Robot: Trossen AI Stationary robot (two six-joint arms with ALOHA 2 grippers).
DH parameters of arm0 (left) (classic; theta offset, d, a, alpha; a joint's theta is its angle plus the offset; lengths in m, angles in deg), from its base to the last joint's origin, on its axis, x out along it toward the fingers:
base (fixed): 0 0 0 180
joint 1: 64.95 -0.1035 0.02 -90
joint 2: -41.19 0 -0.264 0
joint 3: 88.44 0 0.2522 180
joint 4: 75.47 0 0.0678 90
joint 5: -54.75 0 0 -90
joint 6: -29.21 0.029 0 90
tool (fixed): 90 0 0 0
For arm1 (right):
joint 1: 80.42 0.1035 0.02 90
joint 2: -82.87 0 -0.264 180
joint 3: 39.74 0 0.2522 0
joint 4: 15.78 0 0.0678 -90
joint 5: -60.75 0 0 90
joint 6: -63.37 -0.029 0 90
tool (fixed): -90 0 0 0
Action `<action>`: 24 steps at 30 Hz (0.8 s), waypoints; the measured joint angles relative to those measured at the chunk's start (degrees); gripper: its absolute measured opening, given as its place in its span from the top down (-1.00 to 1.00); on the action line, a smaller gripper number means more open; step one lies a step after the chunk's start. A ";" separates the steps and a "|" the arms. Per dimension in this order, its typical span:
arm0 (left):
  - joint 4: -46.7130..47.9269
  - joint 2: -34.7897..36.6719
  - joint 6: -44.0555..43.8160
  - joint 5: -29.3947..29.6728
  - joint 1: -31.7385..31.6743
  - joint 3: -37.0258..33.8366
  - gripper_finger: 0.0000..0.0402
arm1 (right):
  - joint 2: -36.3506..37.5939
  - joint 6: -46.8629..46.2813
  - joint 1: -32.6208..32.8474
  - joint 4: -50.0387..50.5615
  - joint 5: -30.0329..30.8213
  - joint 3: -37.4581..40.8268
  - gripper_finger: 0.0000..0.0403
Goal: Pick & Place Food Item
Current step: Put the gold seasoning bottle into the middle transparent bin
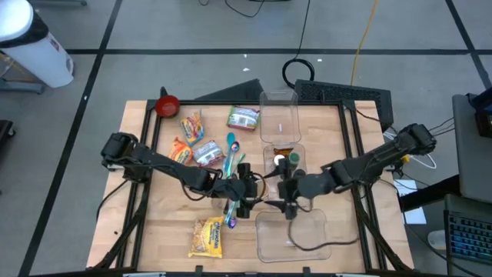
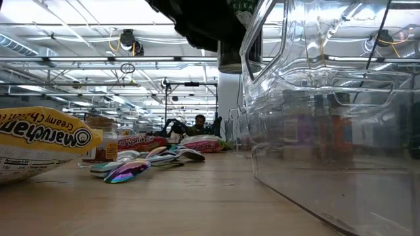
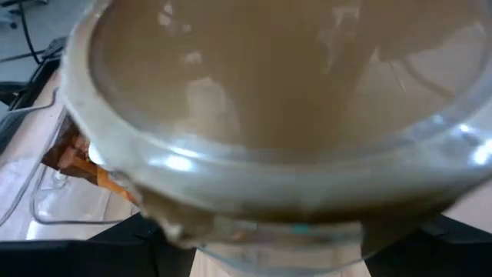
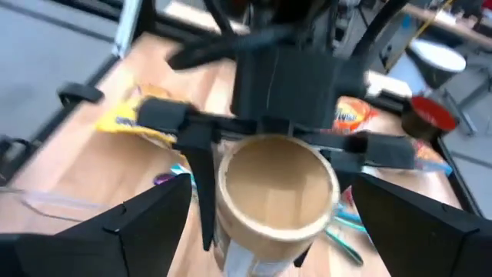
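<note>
Holding clear round plastic jar (image 4: pixel 273 200) mid-desk | left gripper (image 1: pixel 247 190) fingers pinching it for handover | right gripper (image 1: pixel 286 191) fingers spread to receive

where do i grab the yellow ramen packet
Probably from straight above, jaws across its narrower width near the middle: the yellow ramen packet lies flat on the table, leaving no side face to pinch. The left gripper, mid-table, is shut on a jar.

surface (image 1: pixel 165 223): pale wood, matt, smooth
containers (image 1: pixel 296 235): clear plastic, glossy
ramen pack (image 1: pixel 206 236): yellow printed film, shiny
spoons (image 2: pixel 128 170): iridescent, glossy
jar (image 4: pixel 275 192): clear, glossy
</note>
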 joint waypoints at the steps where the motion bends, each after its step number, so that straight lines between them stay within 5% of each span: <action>1: 0.11 0.00 -0.06 0.01 0.04 0.00 -0.42 | -0.63 -0.01 -0.46 0.07 -0.02 -0.30 -0.76; 16: 0.23 0.00 0.58 0.00 0.02 0.04 -0.42 | -3.97 -4.60 -4.19 0.37 -4.76 -0.68 -0.70; 24: 0.17 0.05 -0.16 0.00 -0.26 0.04 -0.42 | -3.97 -4.61 -4.26 -1.39 -7.30 -0.59 -0.30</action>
